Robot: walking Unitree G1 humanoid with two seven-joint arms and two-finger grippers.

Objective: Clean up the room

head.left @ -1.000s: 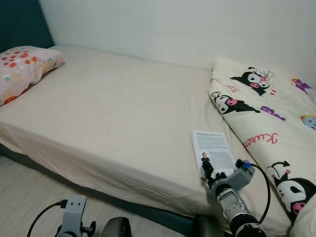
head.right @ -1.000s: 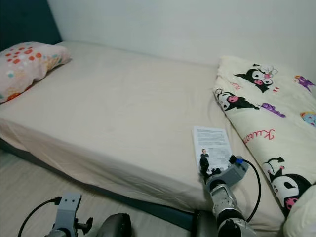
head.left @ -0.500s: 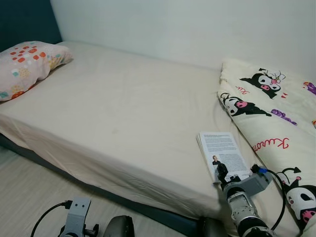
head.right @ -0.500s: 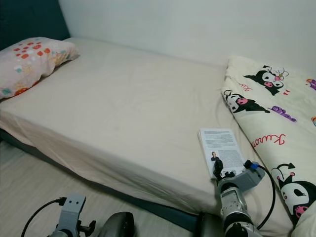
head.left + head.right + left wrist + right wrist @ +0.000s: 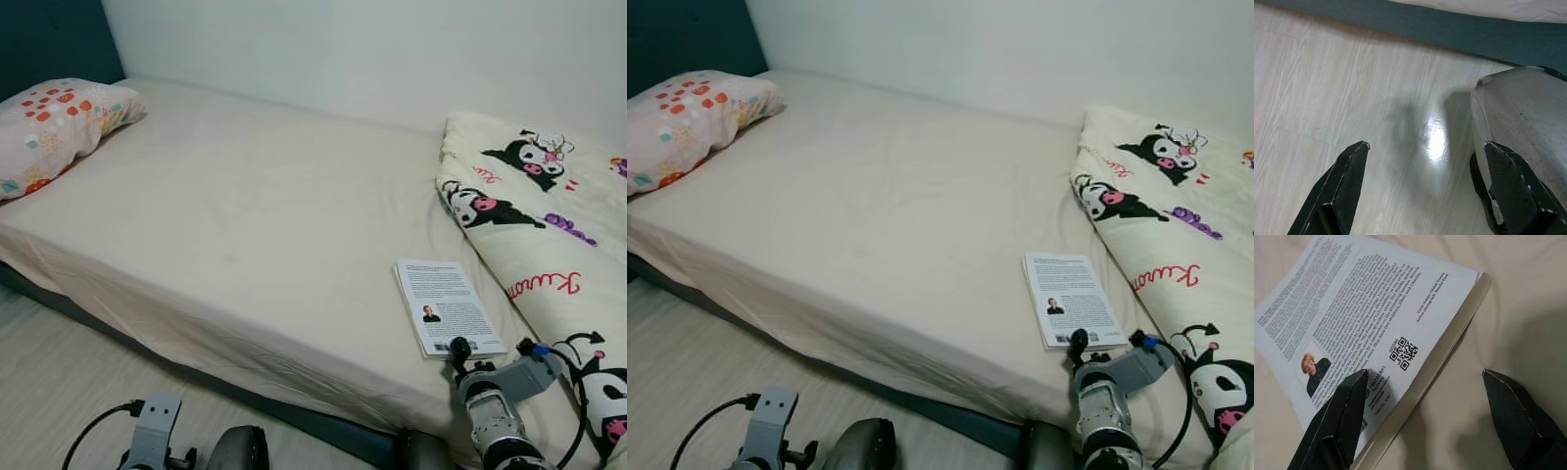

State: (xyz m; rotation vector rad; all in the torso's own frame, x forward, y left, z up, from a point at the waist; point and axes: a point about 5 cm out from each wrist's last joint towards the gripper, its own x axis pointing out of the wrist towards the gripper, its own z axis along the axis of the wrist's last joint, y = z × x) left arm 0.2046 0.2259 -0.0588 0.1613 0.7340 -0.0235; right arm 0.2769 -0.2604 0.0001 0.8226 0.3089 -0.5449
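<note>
A white paperback book (image 5: 447, 305) lies back cover up on the cream bed sheet (image 5: 245, 215), near the bed's front edge and beside the folded cartoon quilt (image 5: 534, 220). My right gripper (image 5: 458, 349) hovers open just at the book's near corner; in the right wrist view the book (image 5: 1366, 328) lies flat with its corner between the two black fingers (image 5: 1344, 416), untouched. My left gripper (image 5: 1425, 191) hangs open low over the wooden floor (image 5: 1327, 88).
A pink spotted pillow (image 5: 49, 122) rests at the bed's far left by the dark headboard (image 5: 49, 39). The white wall (image 5: 372, 49) runs behind the bed. A dark bed base (image 5: 294, 416) edges the pale floor (image 5: 59, 382). My own grey body (image 5: 1518, 132) is beside the left gripper.
The camera has shifted, sliding the scene rightward and up. My right gripper has drawn back from over the book's cover to just off its near corner.
</note>
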